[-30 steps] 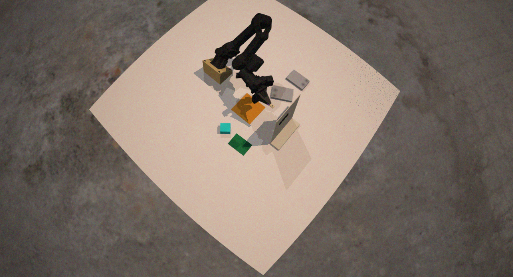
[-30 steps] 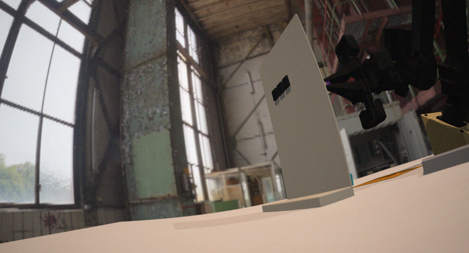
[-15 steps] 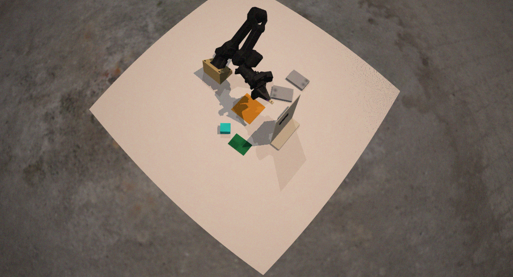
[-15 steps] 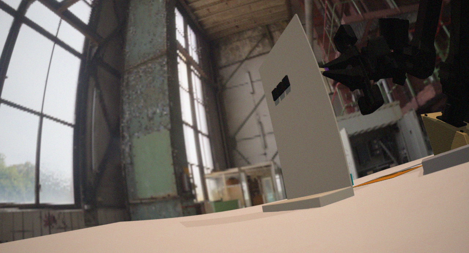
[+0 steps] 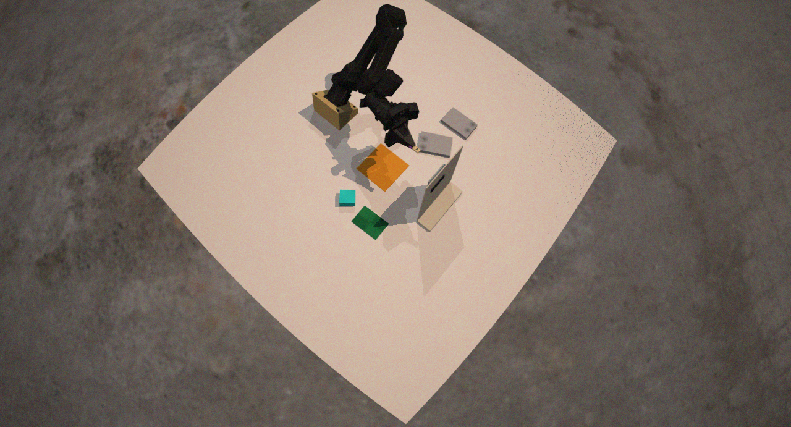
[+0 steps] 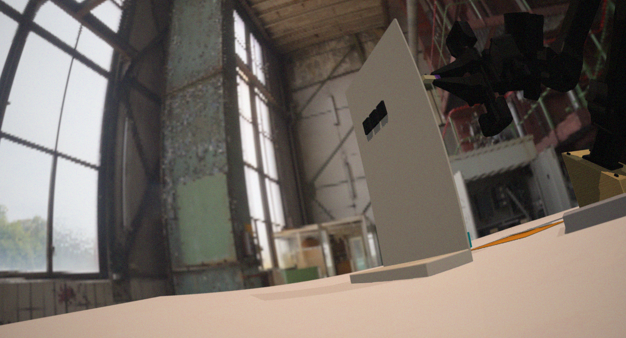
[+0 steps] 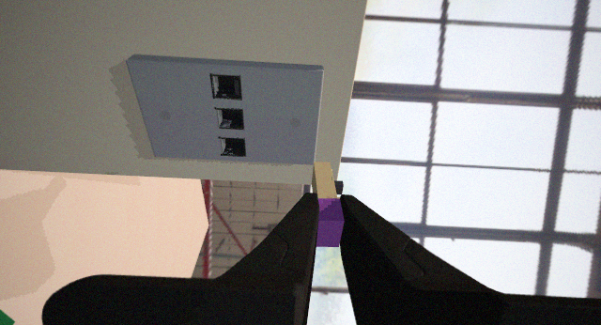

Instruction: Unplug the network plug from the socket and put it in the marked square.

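Note:
The plug (image 5: pixel 415 150) (image 6: pixel 429 78) (image 7: pixel 325 180), tan in front and purple behind, is out of the socket and in the air. My gripper (image 5: pixel 412 146) (image 6: pixel 437 77) (image 7: pixel 327 205) is shut on its purple part. In the wrist view the plug's tan end points towards the panel, with a small dark piece beside it. The upright panel (image 5: pixel 452 165) (image 6: pixel 402 174) (image 7: pixel 61 29) carries a blue-grey socket plate (image 7: pixel 188 139) with three empty openings, left of and above the plug in the wrist view. The orange square (image 5: pixel 393 173) (image 6: pixel 516 237) lies flat on the table, in front of the panel.
A green rectangle (image 5: pixel 366 220) (image 7: pixel 5 318) and a cyan block (image 5: pixel 347 196) (image 6: pixel 469 239) are on the table beyond the orange square from the arm. Two grey boxes (image 5: pixel 458 121) (image 5: pixel 434 142) lie near the panel's other end. The arm's tan base (image 5: pixel 330 112) stands behind the square.

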Controlling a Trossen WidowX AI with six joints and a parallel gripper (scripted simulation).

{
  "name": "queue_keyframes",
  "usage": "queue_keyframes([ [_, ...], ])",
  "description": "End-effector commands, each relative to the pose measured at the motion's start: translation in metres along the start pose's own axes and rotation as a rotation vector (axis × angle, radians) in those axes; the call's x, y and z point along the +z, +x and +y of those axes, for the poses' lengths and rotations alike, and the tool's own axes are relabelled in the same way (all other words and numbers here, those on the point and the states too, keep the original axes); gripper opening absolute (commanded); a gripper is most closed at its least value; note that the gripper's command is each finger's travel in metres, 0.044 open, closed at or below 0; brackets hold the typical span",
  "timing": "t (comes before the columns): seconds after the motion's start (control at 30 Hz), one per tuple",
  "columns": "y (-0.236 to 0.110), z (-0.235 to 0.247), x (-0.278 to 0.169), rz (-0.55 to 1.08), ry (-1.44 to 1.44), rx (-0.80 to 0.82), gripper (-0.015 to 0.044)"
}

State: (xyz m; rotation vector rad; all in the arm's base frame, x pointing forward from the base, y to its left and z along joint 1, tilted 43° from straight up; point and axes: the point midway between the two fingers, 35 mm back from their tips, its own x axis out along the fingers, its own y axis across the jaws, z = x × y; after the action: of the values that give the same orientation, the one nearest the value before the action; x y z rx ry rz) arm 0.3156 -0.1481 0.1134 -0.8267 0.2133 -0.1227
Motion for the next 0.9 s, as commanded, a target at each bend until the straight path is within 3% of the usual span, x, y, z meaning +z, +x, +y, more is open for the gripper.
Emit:
queue_keyframes([
  [0.0,0.0,0.003,-0.002,0.006,-0.011,0.03,0.0],
  [0.87,-0.014,0.086,-0.042,0.084,-0.095,0.532,0.0],
])
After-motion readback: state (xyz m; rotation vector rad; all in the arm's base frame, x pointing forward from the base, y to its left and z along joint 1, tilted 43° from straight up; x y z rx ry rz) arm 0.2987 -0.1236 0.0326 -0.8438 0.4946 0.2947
